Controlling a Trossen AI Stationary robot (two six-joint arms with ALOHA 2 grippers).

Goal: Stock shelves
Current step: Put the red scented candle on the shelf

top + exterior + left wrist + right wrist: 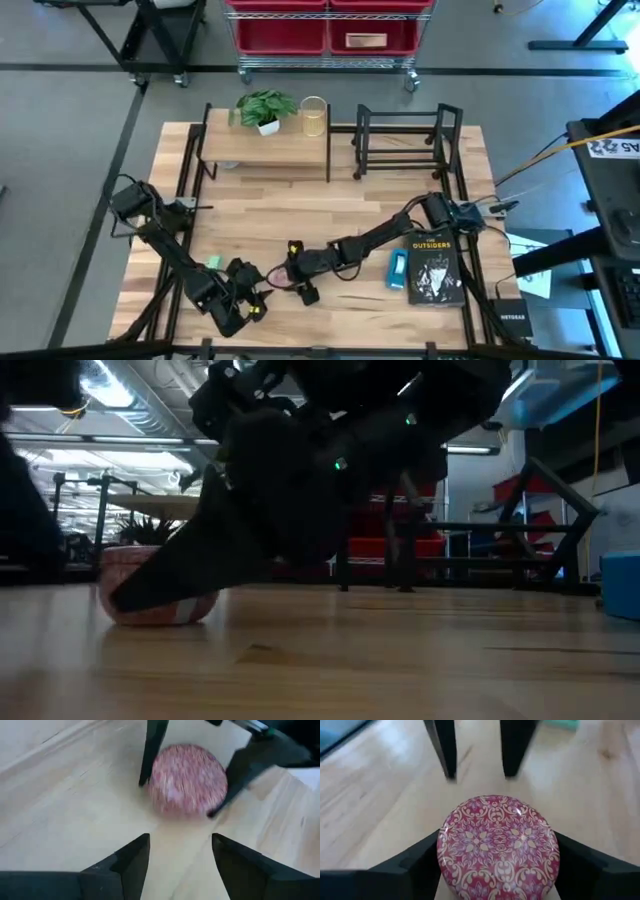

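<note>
A round red tin (497,845) with a pale flower pattern on its lid sits near the table's front edge (275,279), between the two grippers. My right gripper (497,840) is shut on it, reaching in from the table's right (288,272). My left gripper (180,851) stands open just in front and left of the tin (258,298), pointing at it without touching. At the far side stand the wood-topped shelf (265,152) and the black rack (405,140). My right gripper pinches the tin's round side wall (443,851) between its two fingers, one on each opposite side. The fingers (150,755) come in low from the table's right, slanting down. The tin stands flat on the table (160,605), lid up.
A potted plant (265,108) and a glass (313,117) stand on the wood-topped shelf. A dark book (435,268) and a blue object (398,268) lie at the front right, and a small green thing (212,262) at the front left. A cart with red bins (325,35) stands beyond the table.
</note>
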